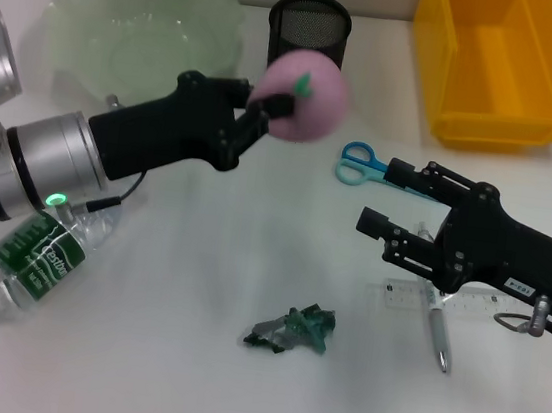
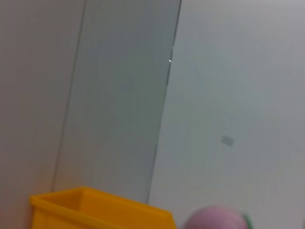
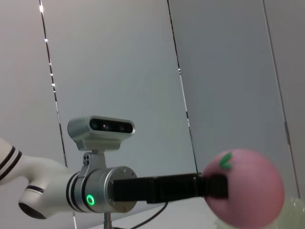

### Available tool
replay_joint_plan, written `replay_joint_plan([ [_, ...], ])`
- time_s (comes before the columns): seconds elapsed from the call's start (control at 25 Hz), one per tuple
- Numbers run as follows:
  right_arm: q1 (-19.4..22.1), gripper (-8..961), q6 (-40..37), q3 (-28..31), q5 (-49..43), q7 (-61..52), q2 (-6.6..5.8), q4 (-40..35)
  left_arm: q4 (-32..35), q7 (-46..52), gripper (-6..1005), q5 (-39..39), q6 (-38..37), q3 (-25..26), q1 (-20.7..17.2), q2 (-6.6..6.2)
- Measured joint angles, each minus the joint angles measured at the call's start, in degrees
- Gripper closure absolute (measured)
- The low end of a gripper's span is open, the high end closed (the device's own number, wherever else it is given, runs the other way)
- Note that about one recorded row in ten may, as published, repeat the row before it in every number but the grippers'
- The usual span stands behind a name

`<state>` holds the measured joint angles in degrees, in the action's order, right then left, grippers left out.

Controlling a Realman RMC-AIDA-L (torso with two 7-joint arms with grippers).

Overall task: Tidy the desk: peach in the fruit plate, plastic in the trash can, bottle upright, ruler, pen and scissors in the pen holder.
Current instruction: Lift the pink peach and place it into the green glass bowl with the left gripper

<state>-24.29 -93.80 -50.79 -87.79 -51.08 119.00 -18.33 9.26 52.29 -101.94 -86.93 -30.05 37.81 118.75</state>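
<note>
The left gripper [image 1: 264, 112] is clamped on the peach [image 1: 306, 81] and holds it in the air in front of the pen holder [image 1: 309, 27], with the fruit plate [image 1: 142, 24] off to the holder's left. Only the peach's near side is pinched, so the grip looks shallow; a quick swing toward the plate could let the round fruit roll out and drop onto the desk [image 1: 199, 258] or knock the holder over.

The right gripper [image 1: 383, 195] hovers with its jaws wide apart, to the holder's right and nearer the robot, just beside the scissors [image 1: 362, 163] and over the ruler [image 1: 416, 297] and pen [image 1: 438, 337]. The bottle [image 1: 33, 259] lies on its side under the left arm, so a low pass could nudge it. The plastic [image 1: 291, 329] lies well in front of the holder; the trash can [image 1: 500, 63] stands to its right.
</note>
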Motion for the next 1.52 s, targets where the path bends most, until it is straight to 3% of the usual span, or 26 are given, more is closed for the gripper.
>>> replay_joint_plan([
  [0.24,0.8,267,0.3,0.1,0.1,0.1,0.0,0.1,0.4,-1.8,953,5.6,3.3,0.0,0.1,0.16],
  [0.36,1.3,267,0.7,0.1,0.0,0.1,0.0,0.2,-1.1,-5.1,951,15.0,8.9,0.0,-0.1,0.34],
  [0.6,1.9,267,0.8,0.1,-0.1,0.1,0.0,0.4,-2.1,-6.7,949,18.8,11.8,0.0,0.3,0.38],
  [0.68,2.2,267,0.8,0.1,0.0,0.1,0.0,0.2,-6.4,-14.4,949,29.8,22.8,0.3,2.9,0.42],
  [0.76,2.4,267,0.8,0.1,0.1,0.1,0.0,0.1,-7.9,-17.8,948,34.1,26.6,1.1,3.8,0.43],
  [1.16,2.9,268,0.9,0.8,-0.2,0.2,-0.07,0.1,-10.9,-27.4,944,36.4,32.9,9.7,4.8,0.43],
  [1.52,2.9,268,0.9,0.9,-0.3,0.2,-0.09,0.1,-11.3,-27.8,941,36.4,32.9,10.3,4.9,0.43],
])
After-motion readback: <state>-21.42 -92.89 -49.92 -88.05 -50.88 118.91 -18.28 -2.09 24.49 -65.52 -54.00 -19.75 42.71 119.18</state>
